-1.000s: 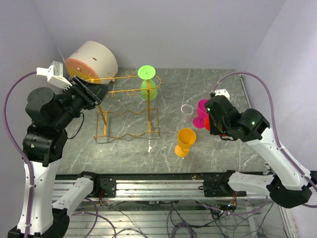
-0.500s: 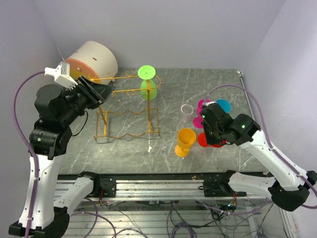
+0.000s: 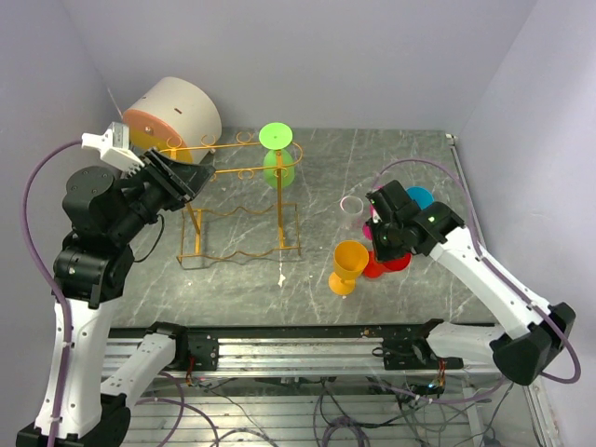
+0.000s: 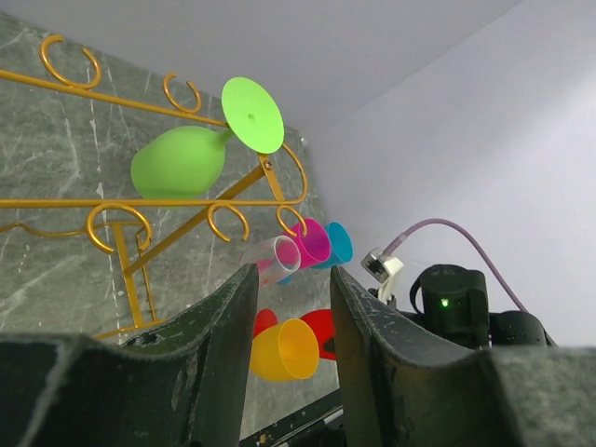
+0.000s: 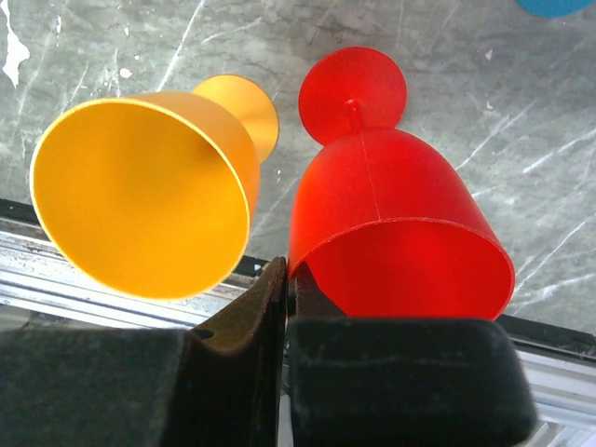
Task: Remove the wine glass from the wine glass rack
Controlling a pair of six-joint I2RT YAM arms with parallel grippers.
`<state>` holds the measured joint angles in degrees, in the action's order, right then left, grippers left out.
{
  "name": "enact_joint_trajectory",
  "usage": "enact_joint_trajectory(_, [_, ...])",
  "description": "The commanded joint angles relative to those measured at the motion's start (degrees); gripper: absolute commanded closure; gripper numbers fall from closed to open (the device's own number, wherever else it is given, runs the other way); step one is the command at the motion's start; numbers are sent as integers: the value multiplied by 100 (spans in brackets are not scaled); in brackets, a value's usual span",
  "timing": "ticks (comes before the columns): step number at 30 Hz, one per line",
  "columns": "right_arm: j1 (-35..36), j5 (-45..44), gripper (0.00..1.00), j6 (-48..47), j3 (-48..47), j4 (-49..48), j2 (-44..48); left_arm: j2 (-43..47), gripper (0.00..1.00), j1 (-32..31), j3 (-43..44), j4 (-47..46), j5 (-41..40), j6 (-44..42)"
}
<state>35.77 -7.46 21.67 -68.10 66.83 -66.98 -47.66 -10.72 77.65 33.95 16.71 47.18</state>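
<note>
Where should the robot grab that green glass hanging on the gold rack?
Probably the bowl of the green wine glass, approached from the side of the open left gripper. It hangs upside down, its flat foot resting atop the wine glass rack rails, so the bowl below is the roomiest free part.

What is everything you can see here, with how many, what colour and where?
rack: one, gold wire, left-centre of the table
green glass: one, hanging upside down at the rack's right end
drum: one, white and orange, back left
orange glass: one, front centre
red glass: one, right beside the orange glass
clear glass: one, right of the rack
magenta glass: one, next to the clear glass
blue glass: one, right side
table: one, grey marble
left gripper: open, empty, at the rack's left end
right gripper: shut, apparently pinching the red glass's rim
</note>
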Motion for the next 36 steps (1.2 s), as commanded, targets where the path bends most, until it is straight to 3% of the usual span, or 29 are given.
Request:
enact_joint_trajectory(1, [-58,88,99,-198,-94,-260,-247,94,53,-20,-83,-38,32,-54])
enact_joint_trajectory(7, [-89,16,97,-151,-56,-302,-405,99,53,-22,-73,3,24,-84])
enact_joint_trajectory(14, [-113,-276,76,-120,-208,-180,-487,103,51,-28,-136,-4,84,-97])
enact_joint_trajectory(32, [-119,-770,72,80,-2065,267,21,-37,50,-26,-209,-389,239,134])
enact_joint_trajectory(36, [-120,-790,63,212,-1893,-145,293,-341,44,-20,-125,-801,476,293])
